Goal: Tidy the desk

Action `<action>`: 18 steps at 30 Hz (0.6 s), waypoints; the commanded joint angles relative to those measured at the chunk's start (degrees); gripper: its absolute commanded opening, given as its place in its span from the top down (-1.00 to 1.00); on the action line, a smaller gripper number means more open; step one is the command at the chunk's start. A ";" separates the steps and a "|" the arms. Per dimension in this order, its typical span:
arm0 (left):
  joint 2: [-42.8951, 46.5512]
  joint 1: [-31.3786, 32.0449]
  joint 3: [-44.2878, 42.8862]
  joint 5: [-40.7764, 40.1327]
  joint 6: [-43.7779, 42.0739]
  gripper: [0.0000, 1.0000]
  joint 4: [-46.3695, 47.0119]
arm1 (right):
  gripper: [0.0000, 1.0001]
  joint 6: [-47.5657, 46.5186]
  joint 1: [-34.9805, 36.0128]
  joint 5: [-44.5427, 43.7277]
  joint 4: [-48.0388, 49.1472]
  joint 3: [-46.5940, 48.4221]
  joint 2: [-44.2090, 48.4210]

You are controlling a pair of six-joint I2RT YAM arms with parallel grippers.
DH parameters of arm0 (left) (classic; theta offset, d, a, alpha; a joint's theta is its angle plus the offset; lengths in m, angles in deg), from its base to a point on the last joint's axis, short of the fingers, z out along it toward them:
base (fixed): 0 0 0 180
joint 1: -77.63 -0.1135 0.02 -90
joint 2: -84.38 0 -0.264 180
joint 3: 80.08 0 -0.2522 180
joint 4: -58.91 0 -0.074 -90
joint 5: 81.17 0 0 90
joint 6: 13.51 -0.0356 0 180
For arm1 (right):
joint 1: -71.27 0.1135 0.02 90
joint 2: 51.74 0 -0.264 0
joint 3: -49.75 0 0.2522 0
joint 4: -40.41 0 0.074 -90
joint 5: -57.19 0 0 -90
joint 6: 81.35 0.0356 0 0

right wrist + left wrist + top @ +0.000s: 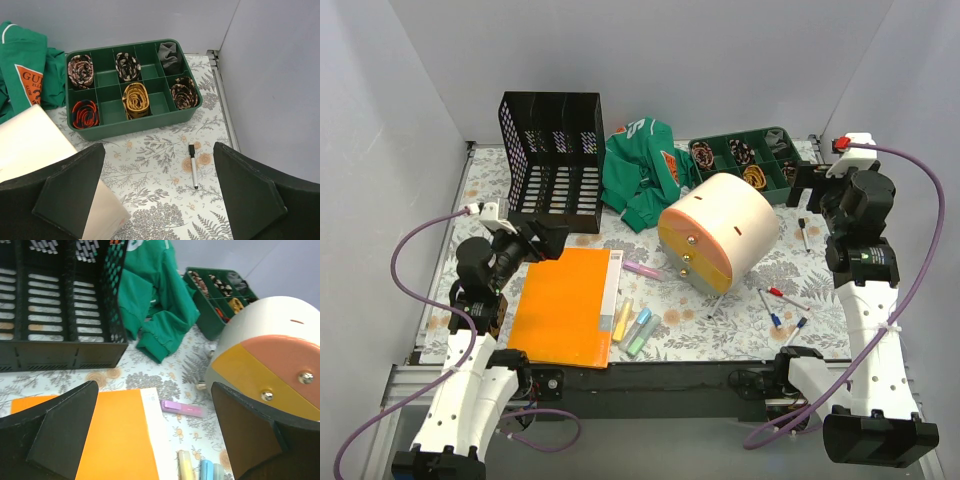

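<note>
The desk (740, 322), lying under both arms, seems mostly unsorted: folder (563, 305), highlighters (638, 328), pens (775, 305) and shirt (640, 170) lie loose, only the tray (125, 129) is filled, while left gripper (155, 440) and right gripper (160, 195) hover spread, empty.

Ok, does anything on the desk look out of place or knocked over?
The round drawer unit seems tipped on its side on the desk, knobs facing the near edge. A green shirt lies crumpled beside the black file rack, and pens and highlighters lie loose.
</note>
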 commanded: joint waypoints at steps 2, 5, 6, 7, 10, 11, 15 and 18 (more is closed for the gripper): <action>0.31 0.36 -0.03 8.19 2.59 -0.96 4.50 | -0.97 -0.98 -0.22 6.14 1.74 0.17 1.62; -0.92 0.45 0.41 12.41 5.22 -0.97 6.51 | -0.97 -11.39 -0.22 21.74 0.52 -0.18 2.68; -2.14 0.45 0.24 13.64 5.75 -0.96 6.53 | -0.97 -14.58 -0.22 26.18 -0.54 -0.18 2.51; -3.11 0.45 0.06 16.69 6.28 -0.97 6.45 | -0.97 -17.49 -0.22 29.62 -3.33 0.08 2.33; -6.62 0.45 -1.43 20.49 9.87 -0.96 5.57 | -0.97 -22.34 -0.22 35.09 -5.99 -0.01 3.11; -7.33 0.45 -1.70 22.68 11.02 -0.97 5.48 | -0.97 -23.05 -0.22 37.02 -6.95 -0.53 3.38; -9.36 3.59 -2.84 23.94 17.52 -0.97 5.48 | -0.97 -25.95 -0.22 38.88 -9.33 -1.50 4.08; -9.28 11.56 -4.51 17.97 19.29 -0.97 5.30 | -0.97 -26.04 -0.30 38.27 -10.47 -1.77 4.35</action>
